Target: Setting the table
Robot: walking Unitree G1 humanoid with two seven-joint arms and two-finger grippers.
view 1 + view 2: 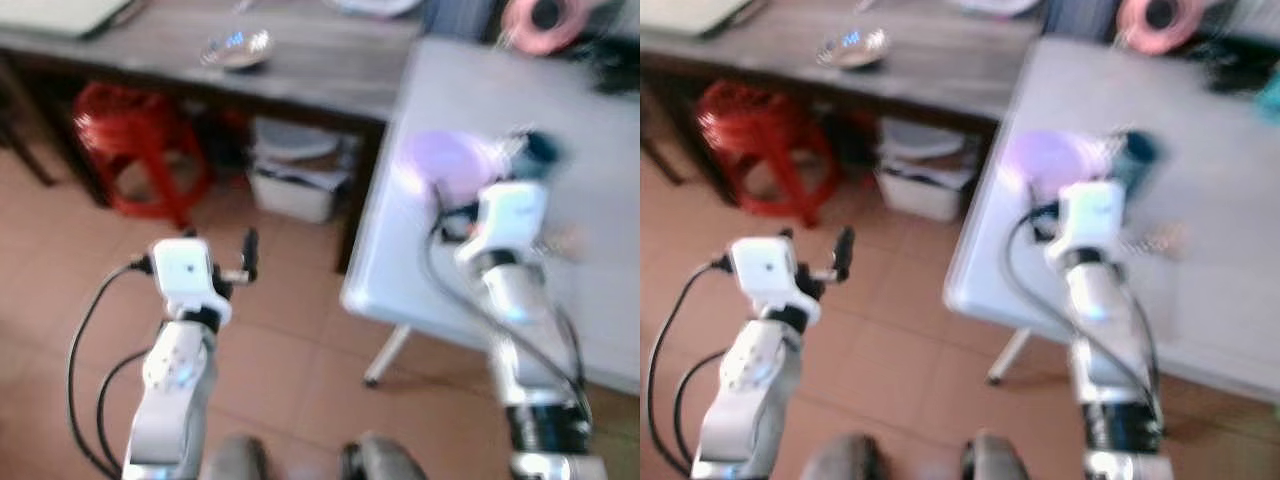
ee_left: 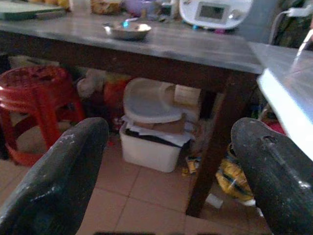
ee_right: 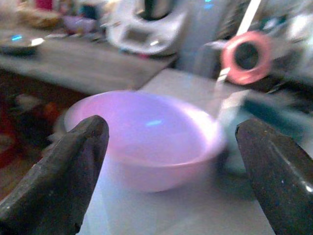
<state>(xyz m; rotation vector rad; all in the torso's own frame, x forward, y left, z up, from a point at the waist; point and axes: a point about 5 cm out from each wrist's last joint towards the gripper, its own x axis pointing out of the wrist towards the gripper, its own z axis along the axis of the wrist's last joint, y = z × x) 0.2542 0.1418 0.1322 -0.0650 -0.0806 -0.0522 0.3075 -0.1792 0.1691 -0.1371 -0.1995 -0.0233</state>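
Clutter under the wooden desk

A red stool [image 1: 135, 150] stands on the tiled floor [image 1: 290, 330] beside a white bin [image 2: 151, 142]; a pink tape roll [image 1: 545, 22] sits farther back.

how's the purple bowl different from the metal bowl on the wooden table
The purple bowl is pale, matte lilac; the metal bowl is shiny silver. The purple bowl sits on the white table, just ahead of the open right gripper; the metal bowl sits on the dark wooden table, far from both grippers. Both stand upright.
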